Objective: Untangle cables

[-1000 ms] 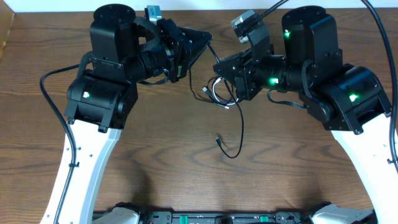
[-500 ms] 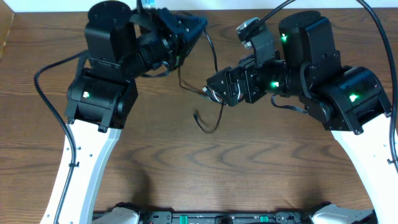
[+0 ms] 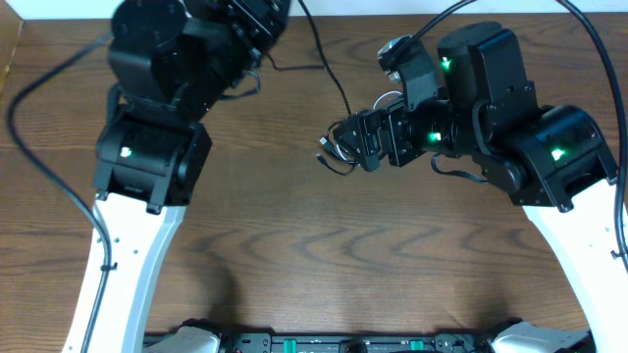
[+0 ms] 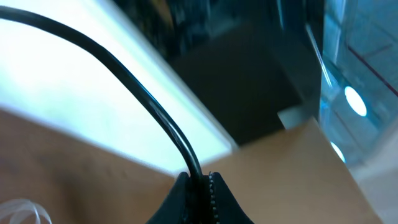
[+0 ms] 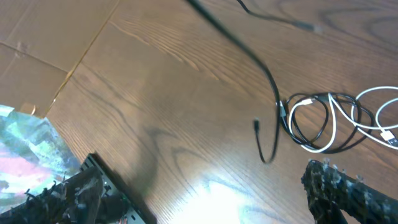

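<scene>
Closest to the base there's just the wood table point(image 3: 294, 260). A bit further in, the right gripper point(image 5: 202, 165) has its fingers spread wide with nothing between them. The coil point(image 5: 314, 124) (black loops, with the white cable point(image 5: 373, 115) trailing out of it) lies flat on the wood just ahead of that gripper, off toward one finger rather than centred. One black cable point(image 4: 144, 94) hangs free of the coil and runs toward the far left corner, lifted off the table, so its long axis is roughly diagonal. At the far end the left gripper point(image 4: 200, 182) is pinched tight on that strand, held up well above the table. My guess is the right arm, though way nearer the coil, needn't pin it while the left carries its free cable away
</scene>
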